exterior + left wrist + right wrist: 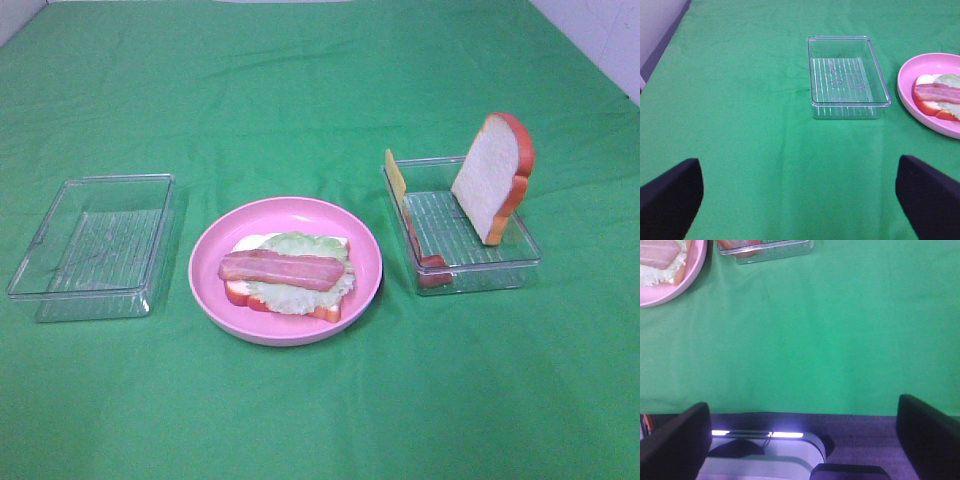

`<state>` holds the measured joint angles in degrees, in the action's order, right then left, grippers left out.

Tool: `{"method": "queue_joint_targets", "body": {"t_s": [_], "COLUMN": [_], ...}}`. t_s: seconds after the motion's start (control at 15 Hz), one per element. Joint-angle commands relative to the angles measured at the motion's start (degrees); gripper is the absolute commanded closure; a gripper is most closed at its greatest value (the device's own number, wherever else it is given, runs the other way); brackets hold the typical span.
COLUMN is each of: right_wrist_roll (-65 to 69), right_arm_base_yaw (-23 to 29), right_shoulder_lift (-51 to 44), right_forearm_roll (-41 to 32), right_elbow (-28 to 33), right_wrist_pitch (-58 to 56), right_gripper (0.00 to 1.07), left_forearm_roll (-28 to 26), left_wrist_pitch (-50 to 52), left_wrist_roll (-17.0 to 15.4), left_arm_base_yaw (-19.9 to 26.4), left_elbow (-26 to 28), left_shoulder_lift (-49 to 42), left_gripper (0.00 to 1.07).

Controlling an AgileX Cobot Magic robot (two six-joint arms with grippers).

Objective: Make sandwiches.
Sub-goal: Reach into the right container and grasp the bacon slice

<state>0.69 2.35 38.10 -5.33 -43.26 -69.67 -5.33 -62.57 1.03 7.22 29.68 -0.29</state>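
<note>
Sandwich [287, 272] parts lie stacked and unfinished on the pink plate [215, 290] at the middle of the green cloth [320, 100] in the high view: a bread slice at the bottom, pale lettuce [300, 245] over it, and one bacon strip [283, 269] laid across the top. To the plate's left sits a clear box [160, 235]. To its right, a second clear box [480, 270] holds a loose bread slice [490, 175] standing tilted against its far right corner, a yellow cheese slice [396, 175] upright along its left wall, and a reddish strip [430, 268] low beside that wall (probably more bacon, though I cannot tell for sure). Neither arm shows here.

From the left wrist, the left gripper [800, 200] hangs over bare cloth with its two dark fingers [670, 197] spread wide to the corners of the picture and nothing between them. Ahead of it are the left-hand clear box [845, 110] and, off to one side, part of the pink plate [907, 100] with the Sandwich [940, 95].

From the right wrist, the right gripper [800, 445] is likewise spread wide with nothing in its grasp, its fingers [930, 440] over the near edge of the cloth. Well apart from it, the pink plate [690, 270] and a corner of the second clear box [765, 250] just show.
</note>
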Motion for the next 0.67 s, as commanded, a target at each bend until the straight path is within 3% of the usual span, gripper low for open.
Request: {"method": "queue_joint_targets", "body": {"t_s": [0.07,0.33,0.4,0.67], "right_wrist_roll": [-0.7,-1.8,-2.2,-0.7], "right_arm_base_yaw": [-0.2,-0.2,-0.2,0.2], "right_shoulder_lift": [16.5,37.5,45.8,50.4], "right_forearm_roll": [-0.1,-0.1,-0.1,-1.1], "right_elbow": [-7.4,-16.9,-22.9,-28.6], "right_wrist_pitch": [-3.3,2.2,2.3,3.4], "right_gripper": [0.12,0.12,0.12,0.12], "left_forearm_roll": [-0.3,-0.3,-0.3,-0.3], "left_wrist_pitch": [0.9,0.9,0.9,0.9], "left_wrist_roll": [-0.1,-0.1,-0.1,-0.1], "left_arm_base_yaw": [0.1,0.1,0.1,0.1], "left_elbow": [-0.2,-0.2,-0.2,-0.2], "left_shoulder_lift": [-1.1,-1.1,-1.1,-1.1], "left_gripper": [0.09,0.09,0.09,0.09]}}
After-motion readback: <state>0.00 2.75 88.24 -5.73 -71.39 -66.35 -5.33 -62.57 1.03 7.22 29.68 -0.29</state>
